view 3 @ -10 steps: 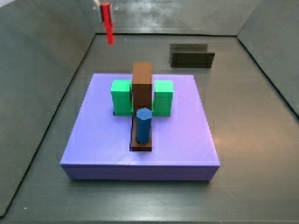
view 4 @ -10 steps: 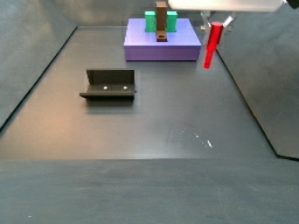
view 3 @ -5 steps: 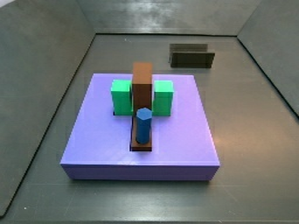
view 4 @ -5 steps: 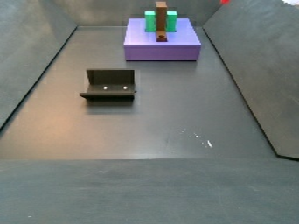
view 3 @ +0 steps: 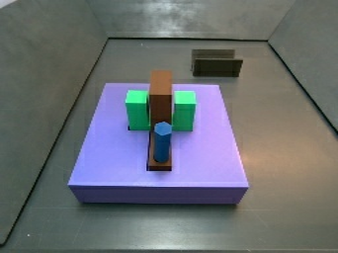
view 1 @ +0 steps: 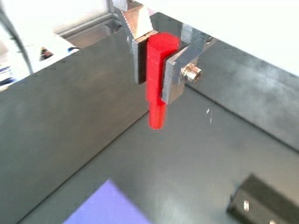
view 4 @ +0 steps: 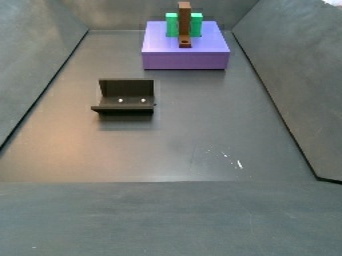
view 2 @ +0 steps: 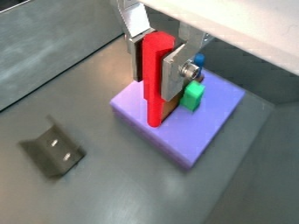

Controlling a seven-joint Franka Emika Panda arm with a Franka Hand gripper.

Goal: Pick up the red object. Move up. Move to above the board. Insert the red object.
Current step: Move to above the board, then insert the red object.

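Note:
My gripper (view 1: pixel 159 63) is shut on the red object (view 1: pixel 160 80), a thin bright red peg that hangs straight down from between the silver fingers; both wrist views show this (view 2: pixel 156 74). The gripper and the peg are out of frame in both side views. The board (view 3: pixel 158 148) is a large lavender slab with a brown strip (view 3: pixel 161 99), two green blocks (view 3: pixel 137 109) and a blue peg (view 3: pixel 160 143). In a wrist view the board (view 2: pixel 176 127) lies below the hanging peg.
The fixture (view 4: pixel 124 97), a dark bracket on a base plate, stands on the grey floor away from the board; it also shows in a side view (view 3: pixel 216 63) and in both wrist views (view 2: pixel 54 150). Grey walls enclose the floor.
The gripper with the red peg has risen out of both side views; a second ago the peg still showed at their upper edges. The board and fixture have not moved.

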